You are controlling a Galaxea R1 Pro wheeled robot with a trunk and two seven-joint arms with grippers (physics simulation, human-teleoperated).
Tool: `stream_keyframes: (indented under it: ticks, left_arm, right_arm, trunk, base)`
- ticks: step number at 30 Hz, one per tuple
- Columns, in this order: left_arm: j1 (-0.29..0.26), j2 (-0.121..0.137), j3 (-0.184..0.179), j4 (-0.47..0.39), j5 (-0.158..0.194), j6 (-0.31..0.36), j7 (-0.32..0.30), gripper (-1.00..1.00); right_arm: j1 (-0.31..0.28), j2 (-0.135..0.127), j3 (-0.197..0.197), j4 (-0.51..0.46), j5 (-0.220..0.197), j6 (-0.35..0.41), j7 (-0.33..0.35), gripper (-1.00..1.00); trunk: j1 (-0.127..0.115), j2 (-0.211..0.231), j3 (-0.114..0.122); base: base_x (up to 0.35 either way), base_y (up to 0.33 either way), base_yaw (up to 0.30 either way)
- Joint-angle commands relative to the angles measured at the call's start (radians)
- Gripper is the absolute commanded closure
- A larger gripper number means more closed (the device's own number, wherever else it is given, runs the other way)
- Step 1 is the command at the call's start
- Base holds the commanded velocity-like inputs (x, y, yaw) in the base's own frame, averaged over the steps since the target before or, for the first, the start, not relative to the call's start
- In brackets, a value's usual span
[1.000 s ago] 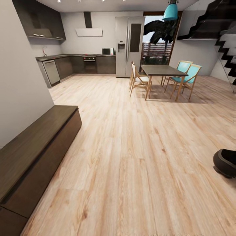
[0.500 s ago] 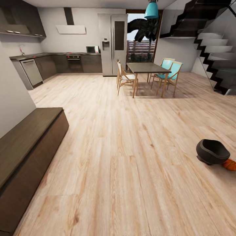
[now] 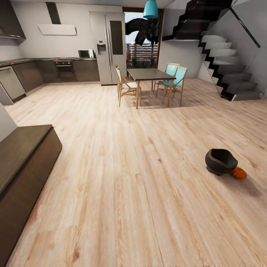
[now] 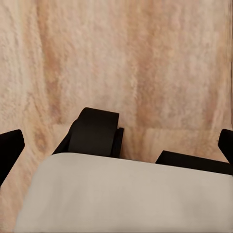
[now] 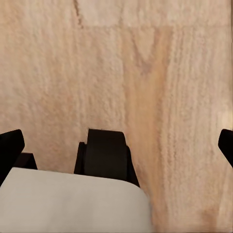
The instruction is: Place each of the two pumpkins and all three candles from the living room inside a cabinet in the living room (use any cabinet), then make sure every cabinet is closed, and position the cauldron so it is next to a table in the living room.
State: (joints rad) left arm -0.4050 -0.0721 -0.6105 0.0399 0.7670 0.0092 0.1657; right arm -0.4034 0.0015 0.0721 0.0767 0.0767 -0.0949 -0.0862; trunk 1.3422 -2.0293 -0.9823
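The black cauldron [image 3: 221,161] sits on the wood floor at the right of the head view. One orange pumpkin [image 3: 239,172] lies right beside it, partly hidden behind its side. A long, low dark brown cabinet [image 3: 22,163] runs along the wall at the left, its fronts shut. Each wrist view looks down at the floor. The left gripper [image 4: 116,145] and the right gripper [image 5: 116,145] are both open, their dark fingertips [image 4: 9,145] [image 5: 9,145] spread to the frame edges with nothing between them.
A dark dining table [image 3: 150,75] with wooden and turquoise chairs stands at the back, with a steel fridge [image 3: 109,47] and kitchen counters [image 3: 48,68] behind it. A staircase [image 3: 226,59] rises at the right. The robot's white base [image 4: 126,194] and a black wheel [image 4: 94,131] show below the grippers.
The head camera has swung to the right, so the whole picture has shifted left. The cauldron has come fully into view and the pumpkin now shows beside it.
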Motion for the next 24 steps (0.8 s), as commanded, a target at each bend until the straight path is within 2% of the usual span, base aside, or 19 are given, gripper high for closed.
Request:
stream_keyframes:
  ticks: [1, 17, 24]
  left_arm:
    - [0.000, 0.000, 0.000, 0.000, 0.000, 0.000, 0.000, -1.00]
    - [0.001, 0.000, 0.000, 0.000, 0.000, 0.000, 0.000, -1.00]
    - [0.000, 0.000, 0.000, -0.001, 0.000, 0.000, 0.000, -1.00]
  right_arm:
    - [0.000, 0.000, 0.000, 0.000, 0.000, 0.000, 0.000, -1.00]
    - [0.000, -0.003, 0.000, 0.000, 0.000, 0.000, 0.000, -1.00]
    - [0.000, -0.003, -0.001, 0.000, 0.000, 0.000, 0.000, -1.00]
  trunk:
    - [0.000, 0.000, -0.001]
    - [0.000, 0.000, -0.015]
    - [0.000, 0.000, -0.021]
  base:
    - [0.000, 0.000, -0.256]
    - [0.002, 0.001, -0.256]
    - [0.231, 0.155, -0.254]
